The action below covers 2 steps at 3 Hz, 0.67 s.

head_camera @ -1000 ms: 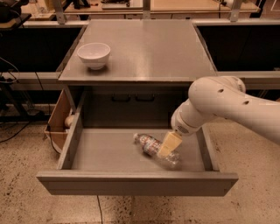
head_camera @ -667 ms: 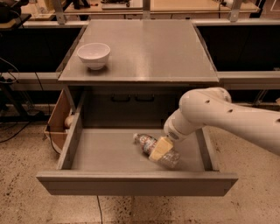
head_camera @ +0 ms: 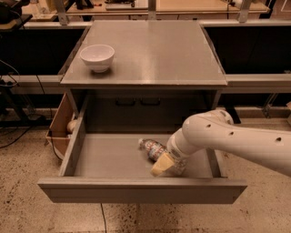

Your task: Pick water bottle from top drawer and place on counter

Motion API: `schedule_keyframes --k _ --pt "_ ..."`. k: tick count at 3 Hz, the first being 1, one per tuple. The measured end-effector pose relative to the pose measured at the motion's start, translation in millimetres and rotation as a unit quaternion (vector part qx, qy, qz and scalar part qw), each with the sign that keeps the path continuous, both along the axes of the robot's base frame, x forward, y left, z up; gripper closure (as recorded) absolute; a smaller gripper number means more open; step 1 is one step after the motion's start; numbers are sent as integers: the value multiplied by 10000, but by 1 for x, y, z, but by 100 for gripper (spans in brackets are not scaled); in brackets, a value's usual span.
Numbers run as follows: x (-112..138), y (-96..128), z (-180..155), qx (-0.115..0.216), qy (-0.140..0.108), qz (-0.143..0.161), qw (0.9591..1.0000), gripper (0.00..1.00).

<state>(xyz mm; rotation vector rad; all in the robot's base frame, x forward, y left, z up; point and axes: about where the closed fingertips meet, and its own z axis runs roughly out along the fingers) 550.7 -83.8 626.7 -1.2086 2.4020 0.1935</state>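
The water bottle (head_camera: pixel 151 148) lies on its side on the floor of the open top drawer (head_camera: pixel 113 157), right of the middle, its red-and-white label facing up. My gripper (head_camera: pixel 163 164) reaches down into the drawer from the right on the white arm (head_camera: pixel 227 139). It sits over the bottle's near right end and hides that end. The grey counter (head_camera: pixel 150 50) above the drawer carries a white bowl (head_camera: pixel 97 57) at its left front.
A brown cardboard box (head_camera: pixel 61 125) stands on the floor against the drawer's left side. Light wooden workbenches (head_camera: pixel 191 7) run along the back. Cables (head_camera: pixel 11 82) hang at the left. The drawer's front panel (head_camera: pixel 141 191) is close to the camera.
My arm has swung lower and leftward into the drawer, bringing the gripper down onto the bottle's right end. The bottle has stayed in place.
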Motion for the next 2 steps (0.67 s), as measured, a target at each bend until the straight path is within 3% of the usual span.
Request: schedule_keyframes --k 2 --pt "0 2 -19 91 54 -161 9998 48"
